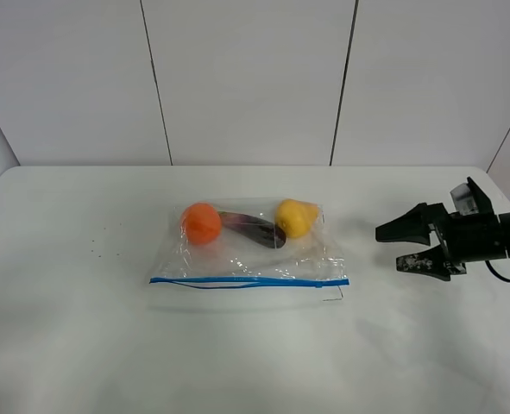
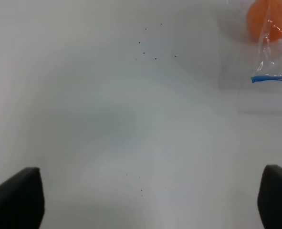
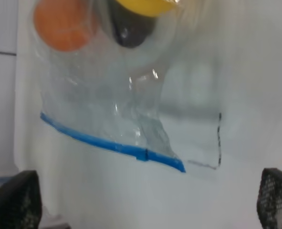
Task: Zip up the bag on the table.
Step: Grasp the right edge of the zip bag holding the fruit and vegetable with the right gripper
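Fruit shows through a clear plastic zip-lock bag (image 1: 248, 259) that lies flat around the middle of the large white matte table (image 1: 65, 345), a little nearer the far edge than the near one. Inside it, along the side toward the far edge, a round orange (image 1: 201, 222), a dark purple eggplant (image 1: 253, 228) and a yellow pear (image 1: 295, 217) sit in a row, the eggplant touching the fruit on either side. The blue zip strip (image 1: 248, 281) runs along the bag's side toward the near edge, parallel to that edge; a thinner dark blue line sits just beneath its left part.

The black right gripper (image 1: 390, 247) hangs over the table close to the right edge, well apart from the bag, its fingers spread wide and pointing at the bag's right end. From its wrist view the bag fills the space ahead, between the two parted fingertips (image 3: 12, 200). The left gripper (image 2: 152, 174) is likewise spread, both dark tips far apart, over bare table toward the left edge; only the bag's left corner and the orange show beyond it. A scatter of tiny dark specks (image 1: 103, 241) marks the table left of the bag.
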`<state>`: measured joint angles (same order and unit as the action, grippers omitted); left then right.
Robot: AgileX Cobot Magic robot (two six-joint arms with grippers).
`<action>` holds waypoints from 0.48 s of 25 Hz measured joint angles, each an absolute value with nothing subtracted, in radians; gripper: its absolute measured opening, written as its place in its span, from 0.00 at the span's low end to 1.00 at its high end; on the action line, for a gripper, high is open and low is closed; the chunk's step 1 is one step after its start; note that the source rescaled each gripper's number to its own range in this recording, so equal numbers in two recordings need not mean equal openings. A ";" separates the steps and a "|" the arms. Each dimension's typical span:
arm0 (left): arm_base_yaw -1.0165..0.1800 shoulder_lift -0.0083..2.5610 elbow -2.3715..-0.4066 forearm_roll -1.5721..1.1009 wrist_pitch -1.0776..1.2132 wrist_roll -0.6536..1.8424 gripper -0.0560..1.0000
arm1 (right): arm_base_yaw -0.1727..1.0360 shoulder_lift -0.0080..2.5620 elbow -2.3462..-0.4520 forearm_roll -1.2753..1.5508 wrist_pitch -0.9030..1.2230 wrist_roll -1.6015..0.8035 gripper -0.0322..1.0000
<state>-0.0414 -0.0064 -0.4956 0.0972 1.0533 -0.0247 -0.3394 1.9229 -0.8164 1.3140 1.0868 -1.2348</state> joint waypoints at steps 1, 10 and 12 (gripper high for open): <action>-0.041 -0.006 -0.496 0.097 1.053 -0.025 1.00 | -0.328 1.946 -0.821 1.314 1.087 -1.235 1.00; -0.041 -0.006 -0.496 0.097 1.053 -0.025 1.00 | -0.229 2.058 -0.876 1.336 1.082 -1.244 1.00; -0.041 -0.006 -0.496 0.097 1.053 -0.025 1.00 | -0.211 2.064 -0.892 1.346 1.080 -1.244 1.00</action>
<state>-0.0414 -0.0064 -0.4956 0.0972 1.0533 -0.0247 -0.2112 2.0641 -0.8918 1.3463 1.0801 -1.2441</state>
